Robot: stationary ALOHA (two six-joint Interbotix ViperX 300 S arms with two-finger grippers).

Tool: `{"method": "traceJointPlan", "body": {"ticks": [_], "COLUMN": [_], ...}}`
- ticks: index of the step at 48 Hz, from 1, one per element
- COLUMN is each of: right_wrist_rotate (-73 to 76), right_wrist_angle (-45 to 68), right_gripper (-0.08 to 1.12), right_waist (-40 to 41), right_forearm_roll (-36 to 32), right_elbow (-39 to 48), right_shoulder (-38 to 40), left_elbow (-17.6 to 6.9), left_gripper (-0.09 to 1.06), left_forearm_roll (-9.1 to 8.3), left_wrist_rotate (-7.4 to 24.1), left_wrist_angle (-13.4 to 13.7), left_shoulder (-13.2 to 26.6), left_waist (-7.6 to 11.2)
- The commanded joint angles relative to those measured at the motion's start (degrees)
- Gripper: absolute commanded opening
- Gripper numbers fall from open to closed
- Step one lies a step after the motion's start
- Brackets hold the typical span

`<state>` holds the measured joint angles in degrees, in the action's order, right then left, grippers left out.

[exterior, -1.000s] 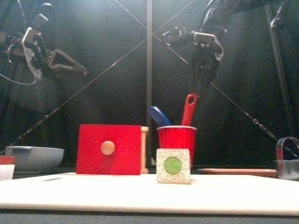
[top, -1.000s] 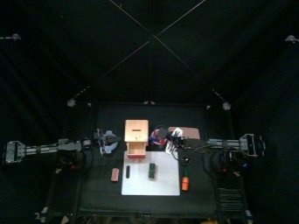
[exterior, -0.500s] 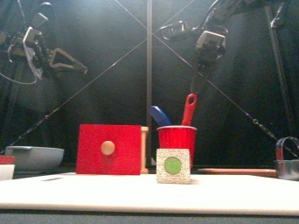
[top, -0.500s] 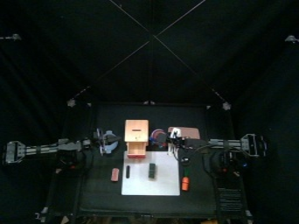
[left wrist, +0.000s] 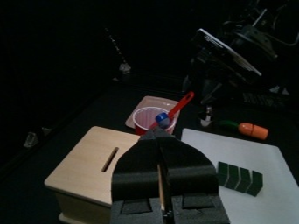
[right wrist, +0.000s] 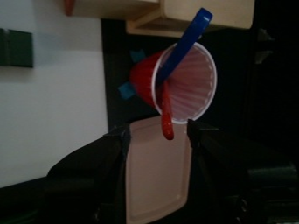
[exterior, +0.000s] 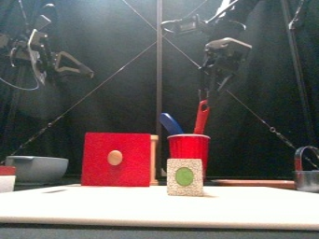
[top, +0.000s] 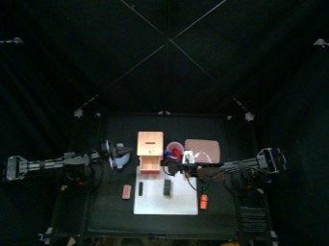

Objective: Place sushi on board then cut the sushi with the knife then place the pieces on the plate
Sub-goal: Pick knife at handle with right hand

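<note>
The dark green sushi roll lies whole on the white board. Behind the board stands the red cup, holding a red knife and a blue knife. To the cup's right lies the pink tray. My right gripper hangs open above the cup and the knife handles, holding nothing. My left gripper rests shut, high at the left beside the wooden box.
The wooden box with its red drawer front stands left of the cup. A blue-grey bowl sits at the far left. An orange toy and a small red toy lie at the board's edges. A metal cutter is at the right.
My right gripper has shifted a little toward the table's front and turned above the cup. The left arm has shifted slightly; the sushi and the knives have not moved.
</note>
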<state>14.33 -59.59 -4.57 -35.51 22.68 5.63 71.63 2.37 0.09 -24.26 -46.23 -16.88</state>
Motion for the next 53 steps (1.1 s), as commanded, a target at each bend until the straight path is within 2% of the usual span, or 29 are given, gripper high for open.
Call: {"method": "traceJointPlan", "body": {"ticks": [1, 21, 30, 41, 53], "right_wrist_rotate": [0.2, -3.2, -7.4, -8.0, -8.0], "right_wrist_angle": [0.0, -2.4, -6.2, -7.4, -9.1], "right_gripper": [0.87, 0.84, 0.75, 0.63, 0.42], "right_waist": [0.2, 2.2, 3.4, 3.7, 4.0], "right_forearm_roll": [-0.5, 1.0, 3.2, 4.3, 4.4], "right_elbow": [-1.8, -4.0, -8.3, -9.2, -10.1], "right_shoulder": [0.4, -2.4, -5.9, -7.2, -7.3], "left_elbow": [-0.6, 0.0, 0.4, 1.7, 2.0], "left_gripper": [0.08, 0.08, 0.08, 0.08, 0.08], "left_forearm_roll": [0.09, 0.09, 0.09, 0.09, 0.09], "left_wrist_rotate": [0.0, 0.1, 0.1, 0.0, 0.0], "left_wrist_angle": [-0.5, -0.6, -0.6, -0.6, -0.6], "left_shoulder": [0.1, 0.1, 0.2, 0.2, 0.2], "left_waist": [-0.18, -0.53, -1.23, -1.93, -2.64]}}
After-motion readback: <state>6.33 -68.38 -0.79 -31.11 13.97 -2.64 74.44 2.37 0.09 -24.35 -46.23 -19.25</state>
